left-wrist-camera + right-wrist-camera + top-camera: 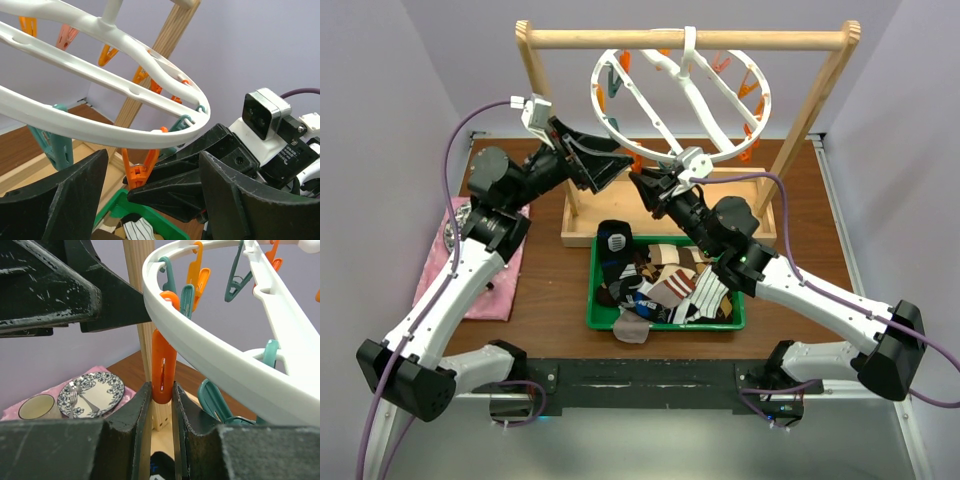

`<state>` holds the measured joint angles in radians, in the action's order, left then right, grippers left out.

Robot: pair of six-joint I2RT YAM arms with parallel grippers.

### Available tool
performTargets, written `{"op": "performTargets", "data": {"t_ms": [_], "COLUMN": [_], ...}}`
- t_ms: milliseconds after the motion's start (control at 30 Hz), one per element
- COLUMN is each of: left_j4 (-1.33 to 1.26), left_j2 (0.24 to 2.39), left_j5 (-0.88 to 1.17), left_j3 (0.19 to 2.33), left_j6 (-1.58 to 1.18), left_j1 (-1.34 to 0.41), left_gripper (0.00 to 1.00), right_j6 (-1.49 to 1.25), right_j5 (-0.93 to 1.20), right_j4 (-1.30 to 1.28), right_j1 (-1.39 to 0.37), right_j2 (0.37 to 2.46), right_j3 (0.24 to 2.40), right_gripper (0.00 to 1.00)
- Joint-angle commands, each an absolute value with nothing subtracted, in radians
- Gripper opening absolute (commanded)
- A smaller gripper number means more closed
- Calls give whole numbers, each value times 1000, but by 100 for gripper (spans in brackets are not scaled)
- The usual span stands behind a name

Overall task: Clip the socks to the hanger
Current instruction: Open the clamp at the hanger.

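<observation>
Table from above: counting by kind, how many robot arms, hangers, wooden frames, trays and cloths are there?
Robot arms: 2, the left arm and the right arm
White ring hanger: 1
Wooden frame: 1
Green tray: 1
Pink cloth: 1
Total: 6

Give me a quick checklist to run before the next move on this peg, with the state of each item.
1. Right gripper shut on the orange peg: ok.
2. Peg's mouth spread for a sock: cannot tell.
3. Left gripper open: ok.
4. Sock in the left gripper: not ok, it is empty; the socks lie in the green tray.
5. Hanger hooked over the wooden bar: ok.
</observation>
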<state>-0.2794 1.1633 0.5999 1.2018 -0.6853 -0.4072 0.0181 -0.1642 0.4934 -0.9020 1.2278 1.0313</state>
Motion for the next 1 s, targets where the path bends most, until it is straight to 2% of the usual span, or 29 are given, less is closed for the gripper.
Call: {"op": "performTargets", "data": {"t_ms": [0, 467, 733, 967], "left_j4": [-294, -242, -261, -258], "left_j2": [1152, 1184, 1216, 1247], "left_j5": [603, 560, 543, 515], "left_j3": [1193, 1206, 1236, 1289], "left_j6": [-658, -549, -588, -594], "left_j1": [-413, -449, -460, -465], "left_gripper": [76, 69, 68, 61], "right_j6": [9, -29, -34, -40], "right_j5": [-160, -144, -137, -135], "right_j4": [499, 466, 459, 453], "right_j1": [-902, -903, -904, -904], "right_j2": [1216, 1235, 1255, 1269], "right_j3": [1061, 1091, 1111, 1118], "right_gripper": [0, 0, 0, 0]}}
